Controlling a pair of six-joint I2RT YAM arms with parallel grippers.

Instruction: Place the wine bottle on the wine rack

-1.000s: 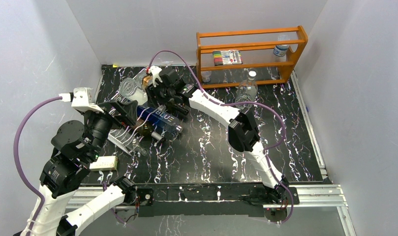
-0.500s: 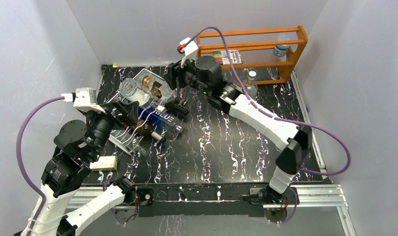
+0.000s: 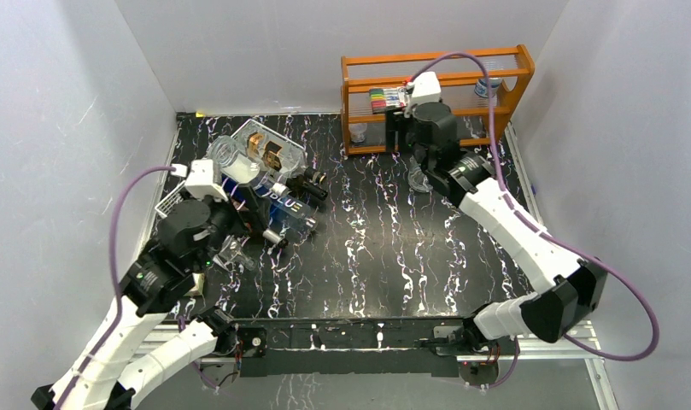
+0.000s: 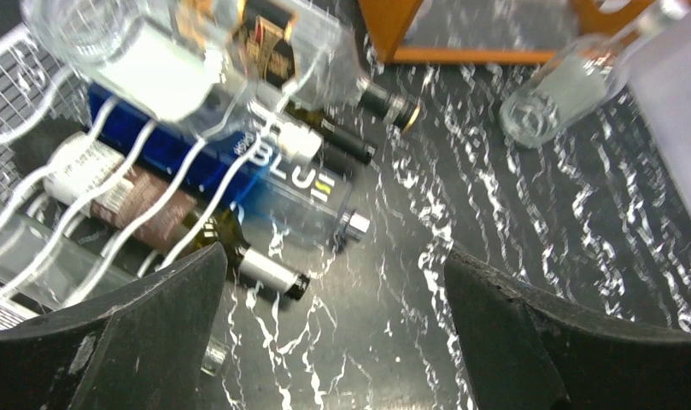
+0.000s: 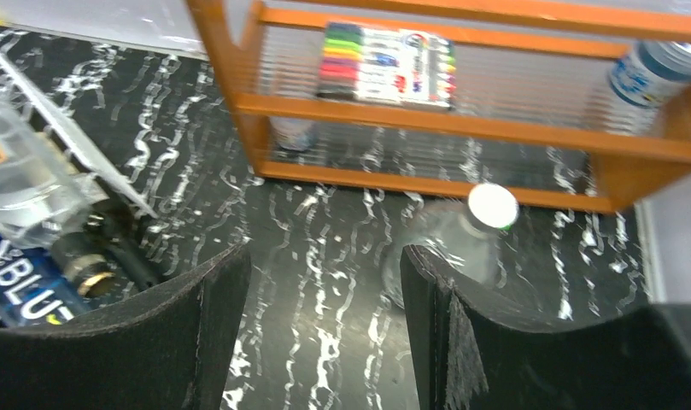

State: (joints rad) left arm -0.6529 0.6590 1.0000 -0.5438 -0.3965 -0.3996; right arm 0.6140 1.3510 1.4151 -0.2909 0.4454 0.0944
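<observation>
Hovering open and empty, both grippers are apart, only the left one beside a loaded wine rack (image 3: 169, 203).
At near left, the left gripper (image 4: 337, 282) is spread wide with nothing held, at the rack's near side on the black marbled table (image 3: 384, 248). A dark wine bottle (image 4: 137, 201) lies in the lower tier under the wires, with a blue bottle (image 4: 273, 175) beside it and a clear square bottle (image 3: 256, 149) on top. At far right, the right gripper (image 5: 323, 265) gapes empty above an upright white-capped bottle (image 5: 470, 231) before the orange shelf (image 3: 436, 84).
</observation>
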